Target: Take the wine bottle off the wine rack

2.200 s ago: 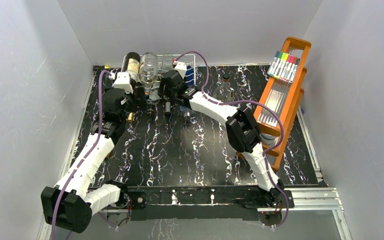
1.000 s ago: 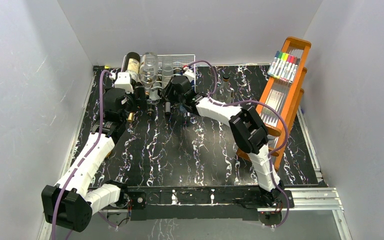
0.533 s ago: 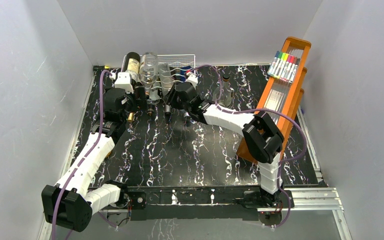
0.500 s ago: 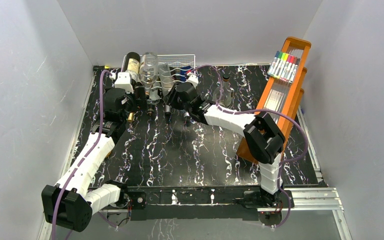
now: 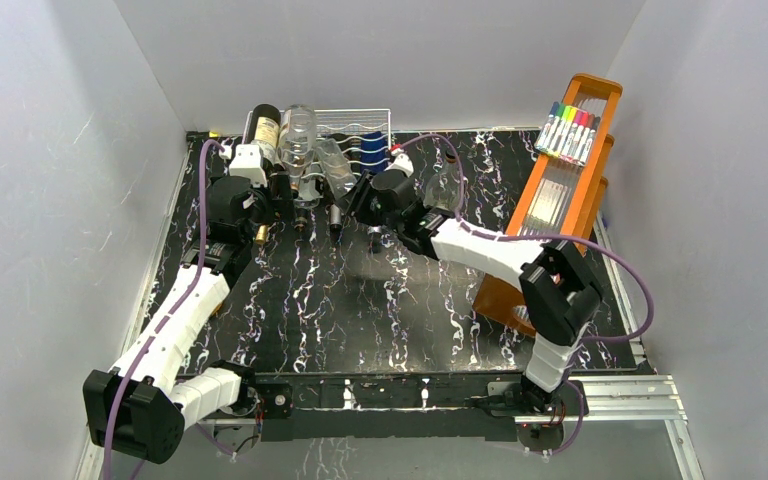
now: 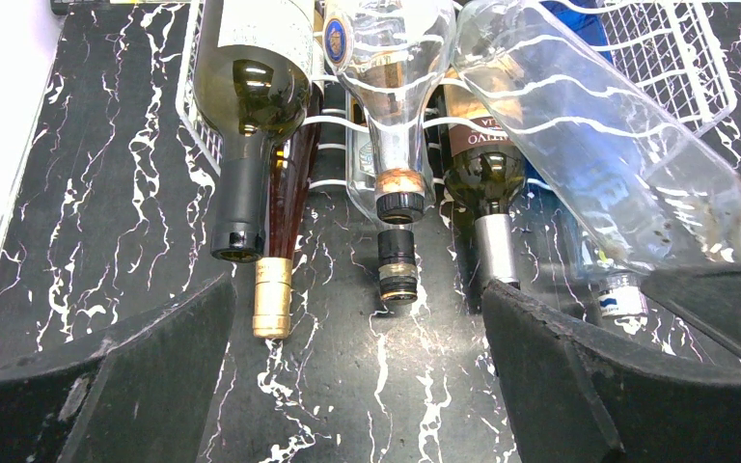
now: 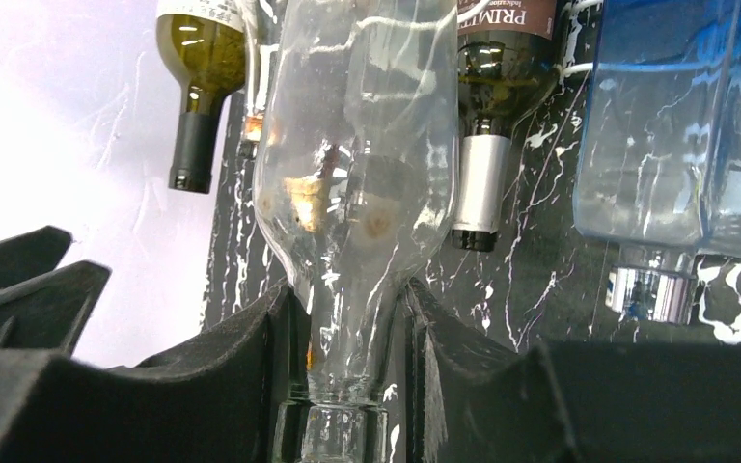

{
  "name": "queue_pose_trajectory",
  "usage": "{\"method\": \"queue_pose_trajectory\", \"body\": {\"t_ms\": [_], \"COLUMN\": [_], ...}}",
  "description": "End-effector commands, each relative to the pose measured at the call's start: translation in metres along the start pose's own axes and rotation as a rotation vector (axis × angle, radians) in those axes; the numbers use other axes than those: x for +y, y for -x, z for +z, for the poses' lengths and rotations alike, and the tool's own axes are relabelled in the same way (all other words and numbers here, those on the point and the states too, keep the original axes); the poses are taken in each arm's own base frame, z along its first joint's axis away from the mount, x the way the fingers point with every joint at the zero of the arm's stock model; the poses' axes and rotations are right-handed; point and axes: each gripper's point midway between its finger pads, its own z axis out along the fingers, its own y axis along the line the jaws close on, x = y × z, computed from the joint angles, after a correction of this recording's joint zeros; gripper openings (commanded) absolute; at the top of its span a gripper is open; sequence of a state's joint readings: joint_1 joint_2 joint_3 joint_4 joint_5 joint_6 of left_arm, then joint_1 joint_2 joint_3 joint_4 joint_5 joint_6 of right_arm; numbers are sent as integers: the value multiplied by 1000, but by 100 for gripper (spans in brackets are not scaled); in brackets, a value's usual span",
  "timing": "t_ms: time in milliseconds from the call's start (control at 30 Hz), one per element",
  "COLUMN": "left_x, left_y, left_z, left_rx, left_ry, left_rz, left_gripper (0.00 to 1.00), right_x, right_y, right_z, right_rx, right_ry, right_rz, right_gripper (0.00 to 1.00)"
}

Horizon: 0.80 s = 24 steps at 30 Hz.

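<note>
Black table (image 5: 360, 300), wine bottle (image 7: 357, 174) in right hand (image 7: 352, 333)

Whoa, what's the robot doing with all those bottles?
It is taking a bottle off the wire rack. The right gripper is shut on the neck of a clear bottle, which lies slanted with its far end over the rack, so it is not fully out yet. The left gripper hangs open in front of the other bottles and touches none of them.
</note>
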<state>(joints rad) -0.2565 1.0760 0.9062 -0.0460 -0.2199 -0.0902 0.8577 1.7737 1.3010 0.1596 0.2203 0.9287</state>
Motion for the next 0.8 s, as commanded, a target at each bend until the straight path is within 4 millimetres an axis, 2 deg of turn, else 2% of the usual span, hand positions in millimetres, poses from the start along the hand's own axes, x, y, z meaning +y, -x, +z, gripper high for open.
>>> {"method": "queue_pose_trajectory", "body": {"t_ms": [0,133,433,767], "left_x": [-1,-4,-12,-20], "left_y": [8,8,7,5], "left_z": [-1,-2,-1,-1], "left_rx": [-25,-27,-18,-8], "left_ry": [-10,-29,-71,-111], "left_rz": [-10,-12,-19,-18], "left_gripper": [98,98,98,98], "right_x": [73,71,48,11], "right_y": [47,38,27,1], "right_z": [-40,-51,-68,-74], "right_rx": [-104,-59,2,167], "right_ry": [242,248,157,30], "right_rz": [42,43,35,-115], "right_gripper": [0,0,0,0]}}
